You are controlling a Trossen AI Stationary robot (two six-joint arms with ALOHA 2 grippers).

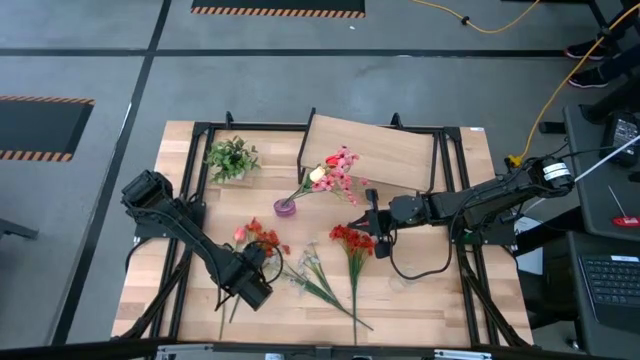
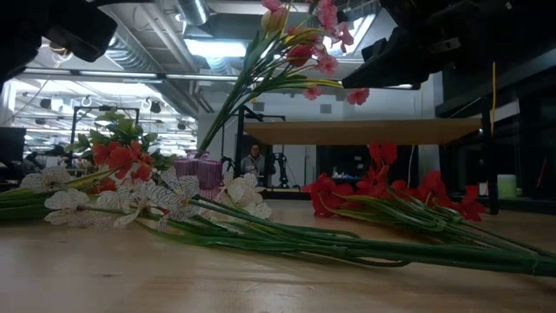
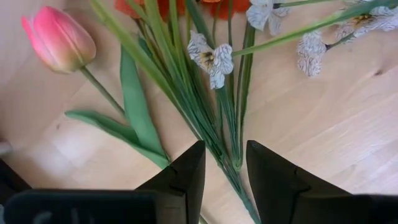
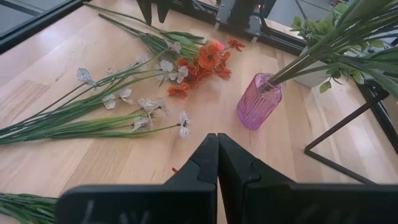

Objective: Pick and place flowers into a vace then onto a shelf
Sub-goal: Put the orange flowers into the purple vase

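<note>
A purple vase point(image 1: 285, 207) stands upright on the table and holds pink and yellow flowers point(image 1: 335, 175), whose blooms lean toward the shelf point(image 1: 380, 155). Loose flowers lie flat on the table: a pink tulip point(image 3: 59, 40), orange-red blooms point(image 1: 265, 240), white blooms point(image 3: 211, 59) and a red bunch point(image 1: 350, 240). My left gripper point(image 3: 225, 149) is open and low over the loose bunch, one finger on either side of its green stems point(image 3: 227, 134). My right gripper point(image 4: 217, 138) is shut, hovering over bare table between the red bunch and the shelf, pointing toward the vase point(image 4: 258, 102).
A small bushy green plant point(image 1: 232, 158) sits at the far left, beside the vase. The shelf's thin black legs point(image 4: 339, 127) stand close to the right of the vase. Black frame rails point(image 1: 190, 190) run along the table's left and right sides. Long stems point(image 2: 347, 243) spread across the near middle.
</note>
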